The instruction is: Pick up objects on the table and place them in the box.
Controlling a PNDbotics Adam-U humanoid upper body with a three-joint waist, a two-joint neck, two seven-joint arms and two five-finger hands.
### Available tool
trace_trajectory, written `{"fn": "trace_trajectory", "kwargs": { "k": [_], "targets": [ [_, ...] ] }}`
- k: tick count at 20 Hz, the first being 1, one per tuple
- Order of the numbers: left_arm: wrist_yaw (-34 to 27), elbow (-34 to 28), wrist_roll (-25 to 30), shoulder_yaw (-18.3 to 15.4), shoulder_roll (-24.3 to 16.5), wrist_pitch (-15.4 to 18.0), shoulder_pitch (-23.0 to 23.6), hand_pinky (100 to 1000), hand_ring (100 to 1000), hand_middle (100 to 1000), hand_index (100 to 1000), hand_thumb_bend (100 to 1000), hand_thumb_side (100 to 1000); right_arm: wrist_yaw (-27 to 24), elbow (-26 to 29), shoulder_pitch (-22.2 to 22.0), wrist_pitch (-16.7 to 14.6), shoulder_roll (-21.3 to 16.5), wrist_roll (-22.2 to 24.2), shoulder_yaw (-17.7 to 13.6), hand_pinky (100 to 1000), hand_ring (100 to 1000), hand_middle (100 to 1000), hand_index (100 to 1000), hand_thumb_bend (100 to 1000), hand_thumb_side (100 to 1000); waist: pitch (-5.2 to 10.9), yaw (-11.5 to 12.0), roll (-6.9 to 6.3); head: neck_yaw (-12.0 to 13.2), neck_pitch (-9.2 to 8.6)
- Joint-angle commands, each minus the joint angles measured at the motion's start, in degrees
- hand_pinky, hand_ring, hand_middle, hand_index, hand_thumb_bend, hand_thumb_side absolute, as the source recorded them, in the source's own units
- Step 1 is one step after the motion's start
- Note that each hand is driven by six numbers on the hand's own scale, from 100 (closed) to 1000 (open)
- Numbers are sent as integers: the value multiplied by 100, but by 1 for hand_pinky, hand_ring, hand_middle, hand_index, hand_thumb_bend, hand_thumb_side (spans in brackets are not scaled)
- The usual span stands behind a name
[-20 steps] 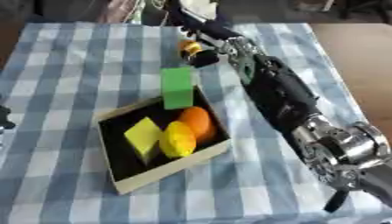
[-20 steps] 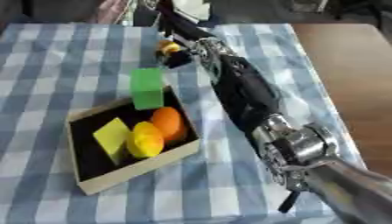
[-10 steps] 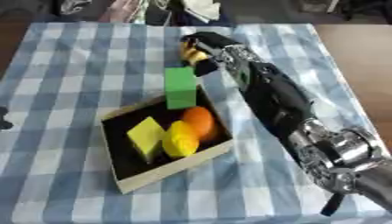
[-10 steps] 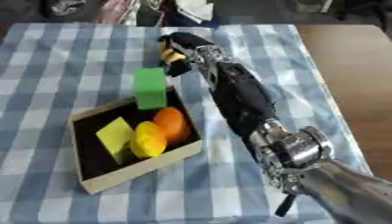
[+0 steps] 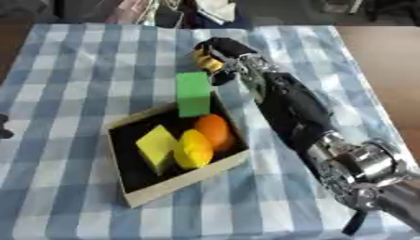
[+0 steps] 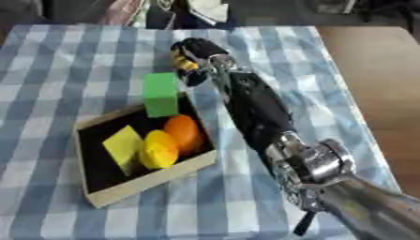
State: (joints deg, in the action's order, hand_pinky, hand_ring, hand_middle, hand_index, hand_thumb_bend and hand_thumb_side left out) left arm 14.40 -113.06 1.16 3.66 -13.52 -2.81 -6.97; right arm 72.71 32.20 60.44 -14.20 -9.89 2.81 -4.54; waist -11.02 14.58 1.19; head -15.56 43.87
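My right hand (image 5: 226, 50) reaches far across the checked table, just beyond the far corner of the cardboard box (image 5: 184, 180). Its fingers curl over a small yellow and dark object (image 5: 203, 59), which is mostly hidden by the hand. A green block (image 5: 193, 93) stands upright at the box's far rim, just left of and nearer than the hand. Inside the box lie a yellow block (image 5: 156, 147), a yellow rounded fruit (image 5: 193, 149) and an orange (image 5: 212, 129). Only a dark sliver of my left hand (image 5: 4, 127) shows at the left edge.
A blue and white checked cloth (image 5: 74, 70) covers the table. The cloth's right edge (image 5: 369, 79) borders the bare brown table top. Dark and white clutter (image 5: 205, 9) sits beyond the far edge. My right forearm (image 5: 291, 108) lies along the box's right side.
My right hand has curled over the small yellow object and come slightly nearer the box. The things in the box and the green block have stayed put.
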Motion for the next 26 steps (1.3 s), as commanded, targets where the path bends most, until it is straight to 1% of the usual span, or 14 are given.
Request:
{"fn": "trace_trajectory", "kwargs": {
  "k": [1, 3, 4, 8, 9, 11, 12, 14, 15, 16, 17, 20, 23, 26],
  "targets": [
    [0, -110, 5, -27, -14, 4, -42, 733, 537, 574, 781, 208, 644, 25, 65, 79, -27, -69, -297, -36, 858, 752, 749, 924, 100, 104, -10, -13, -17, -23, 25],
    [4, -106, 4, -31, -13, 5, -41, 733, 537, 574, 781, 208, 644, -73, 102, 79, -87, -83, -545, -45, 858, 752, 749, 924, 100, 104, -12, -23, -16, -26, 25],
    [6, -101, 2, -35, -12, 3, -36, 733, 537, 574, 781, 209, 645, -127, 136, 115, -143, -98, -629, -39, 862, 754, 759, 933, 100, 144, -12, -33, -15, -25, 25],
    [14, -82, -2, -38, -6, 0, -28, 733, 536, 574, 782, 209, 647, -348, 274, 203, -296, -169, -736, -31, 863, 755, 761, 935, 100, 140, -13, -60, -11, -16, 25],
    [15, -77, 0, -37, -4, 1, -26, 734, 536, 575, 782, 209, 648, -394, 312, 229, -301, -194, -746, -35, 866, 768, 788, 944, 100, 164, -13, -70, -11, -15, 25],
    [13, -76, 8, -33, -2, 7, -23, 734, 536, 575, 782, 210, 648, -376, 295, 267, -172, -242, -691, -52, 869, 781, 809, 952, 100, 195, -15, -80, -15, -22, 25],
    [13, -77, 11, -34, -1, 10, -20, 734, 536, 575, 782, 210, 648, -338, 256, 263, -85, -256, -642, -62, 877, 803, 843, 963, 100, 252, -16, -81, -19, -22, 25],
    [15, -80, 14, -36, 1, 12, -11, 734, 535, 575, 783, 210, 648, -216, 142, 247, 144, -278, -520, -86, 886, 828, 871, 971, 100, 290, -18, -80, -26, -21, 25],
    [16, -81, 14, -38, 1, 11, -7, 734, 535, 575, 783, 210, 648, -135, 74, 234, 291, -289, -458, -100, 888, 833, 875, 972, 100, 322, -19, -80, -30, -19, 25],
    [18, -83, 15, -37, 2, 11, -5, 734, 535, 575, 783, 213, 648, -64, 1, 222, 429, -293, -387, -116, 889, 836, 879, 974, 100, 312, -19, -80, -32, -15, 25],
    [17, -85, 17, -36, 2, 12, -4, 734, 535, 575, 783, 210, 648, -10, -62, 217, 541, -292, -312, -128, 890, 838, 881, 974, 100, 358, -19, -79, -33, -14, 25],
    [13, -92, 29, -27, 2, 17, -7, 734, 534, 575, 783, 212, 648, 52, -210, 191, 723, -274, -83, -149, 891, 842, 881, 975, 100, 442, -20, -70, -38, -17, 25],
    [9, -100, 39, -23, 7, 23, -7, 734, 534, 575, 783, 214, 648, 124, -318, 173, 820, -253, 222, -132, 885, 839, 870, 975, 100, 449, -20, -47, -42, -27, 25],
    [5, -107, 42, -25, 11, 25, -6, 734, 533, 574, 783, 216, 647, 240, -334, 152, 908, -240, 418, -128, 860, 813, 829, 955, 100, 324, -18, -26, -40, -21, 25]
  ]
}}
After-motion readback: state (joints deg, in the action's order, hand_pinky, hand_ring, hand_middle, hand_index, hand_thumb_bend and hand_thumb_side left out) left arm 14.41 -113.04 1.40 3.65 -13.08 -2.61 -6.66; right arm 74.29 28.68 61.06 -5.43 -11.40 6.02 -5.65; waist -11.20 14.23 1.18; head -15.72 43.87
